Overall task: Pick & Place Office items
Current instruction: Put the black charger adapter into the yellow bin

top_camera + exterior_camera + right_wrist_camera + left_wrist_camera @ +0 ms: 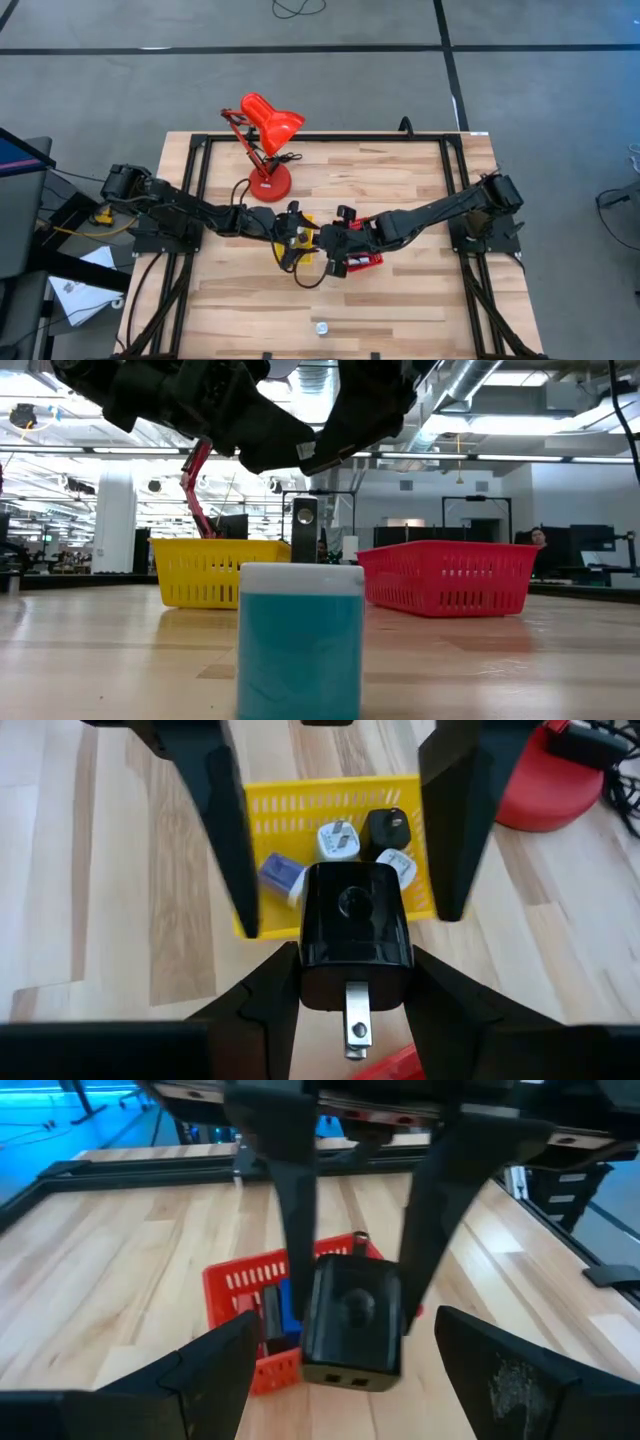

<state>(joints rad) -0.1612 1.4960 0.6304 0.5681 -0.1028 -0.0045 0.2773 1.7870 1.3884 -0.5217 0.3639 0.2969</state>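
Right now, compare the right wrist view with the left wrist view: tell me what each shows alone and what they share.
Only the right wrist view shows the yellow tray, holding a white plug, a black plug and a blue piece, plus the red lamp base.

Only the left wrist view shows more than a corner of the red tray, with dark and blue pieces inside.

Both show the black charger block held between the two arms: the right gripper is clamped on it, while the left gripper's fingers straddle it.

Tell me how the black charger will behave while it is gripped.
The black charger looks like a rigid plastic box, so it should not flex in the right gripper. Its glossy sides may slip under a light pinch. Set down on its protruding metal prong, it would probably tip.
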